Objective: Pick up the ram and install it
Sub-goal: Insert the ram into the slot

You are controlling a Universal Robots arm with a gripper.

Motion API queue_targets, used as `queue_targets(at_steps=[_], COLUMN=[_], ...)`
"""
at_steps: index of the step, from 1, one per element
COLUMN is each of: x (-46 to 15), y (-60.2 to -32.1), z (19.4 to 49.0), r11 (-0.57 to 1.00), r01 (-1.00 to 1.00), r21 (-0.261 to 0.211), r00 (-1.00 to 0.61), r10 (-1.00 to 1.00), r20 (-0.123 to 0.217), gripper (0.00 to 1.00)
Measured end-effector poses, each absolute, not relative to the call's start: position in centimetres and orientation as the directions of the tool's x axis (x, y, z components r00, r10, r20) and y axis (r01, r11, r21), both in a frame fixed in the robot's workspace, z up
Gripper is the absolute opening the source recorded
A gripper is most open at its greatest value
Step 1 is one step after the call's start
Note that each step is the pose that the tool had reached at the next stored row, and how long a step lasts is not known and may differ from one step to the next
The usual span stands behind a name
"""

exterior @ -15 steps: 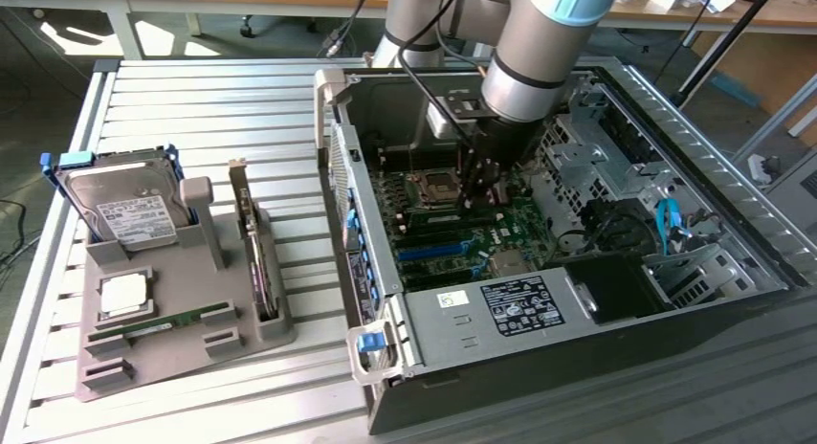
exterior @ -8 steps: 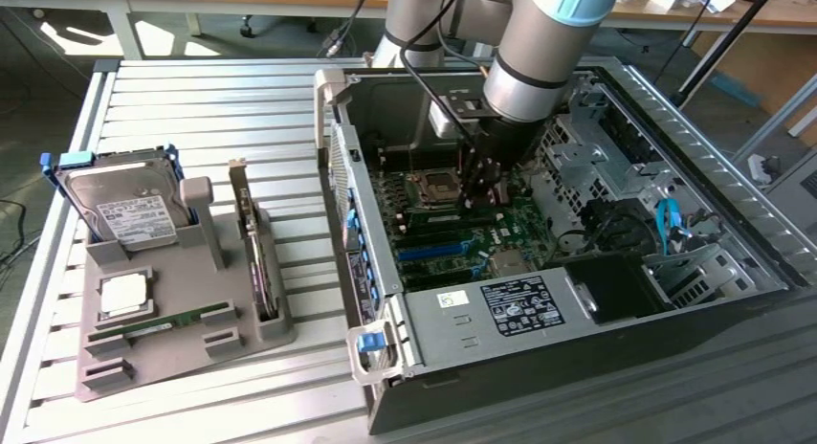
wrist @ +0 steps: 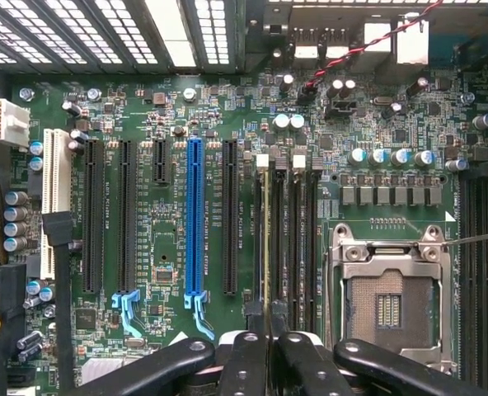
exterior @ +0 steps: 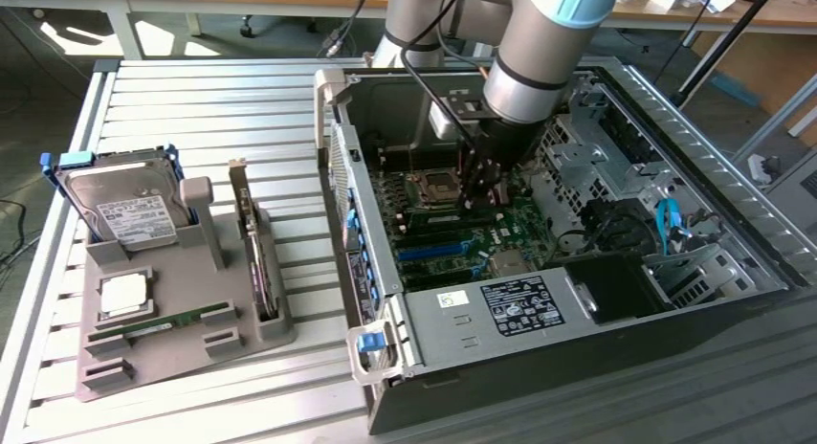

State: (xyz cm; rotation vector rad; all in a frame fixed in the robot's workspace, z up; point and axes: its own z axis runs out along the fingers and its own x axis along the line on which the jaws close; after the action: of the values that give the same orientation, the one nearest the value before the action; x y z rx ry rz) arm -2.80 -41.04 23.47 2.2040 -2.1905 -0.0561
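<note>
The hand (wrist: 267, 334) is clamped on the ram (wrist: 266, 239), held edge-on along a memory slot beside the open processor socket (wrist: 390, 301), inside the computer case (exterior: 715, 152), at 3 o'clock from the grey tray (exterior: 217, 277).

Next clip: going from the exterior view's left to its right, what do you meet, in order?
hard drive → expansion card → gripper down inside the open computer case → blue cable

Exterior view high, angled over the open case (exterior: 721, 152); wrist view close above the shared motherboard (exterior: 441, 235) (wrist: 376, 206).
</note>
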Motion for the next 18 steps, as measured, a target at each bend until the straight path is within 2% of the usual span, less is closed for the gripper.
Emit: queue_targets(at_steps=[18], x=[-2.77], y=[-41.03], z=[23.08], r11=[-0.018], r01=[-0.999], r21=[0.049], r00=[0.018], r10=[-1.0], r20=[-0.002], gripper=[0.12])
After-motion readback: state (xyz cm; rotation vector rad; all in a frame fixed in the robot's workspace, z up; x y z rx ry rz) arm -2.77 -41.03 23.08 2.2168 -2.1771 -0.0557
